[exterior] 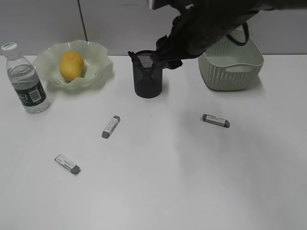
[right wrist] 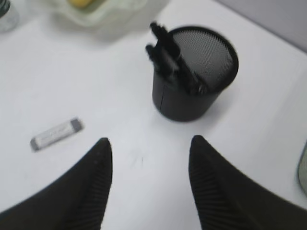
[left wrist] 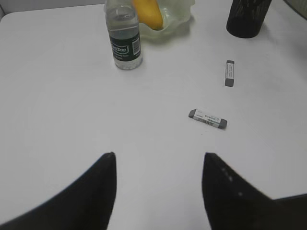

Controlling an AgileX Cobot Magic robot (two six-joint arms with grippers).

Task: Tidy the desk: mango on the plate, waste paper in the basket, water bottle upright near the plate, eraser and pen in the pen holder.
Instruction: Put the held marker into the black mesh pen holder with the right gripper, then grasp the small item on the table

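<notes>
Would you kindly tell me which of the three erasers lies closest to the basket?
The right-hand eraser, alone below the basket. The other two erasers lie left of the pen holder.

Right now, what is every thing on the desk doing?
mango: lying in the plate.
water bottle: upright, cap on, beside the plate.
pen holder: upright, dark pens leaning inside.
basket: upright; inside partly hidden.
erasers: three, flat on the desk.
left gripper: open, holding nothing.
right gripper: open, above the pen holder.
</notes>
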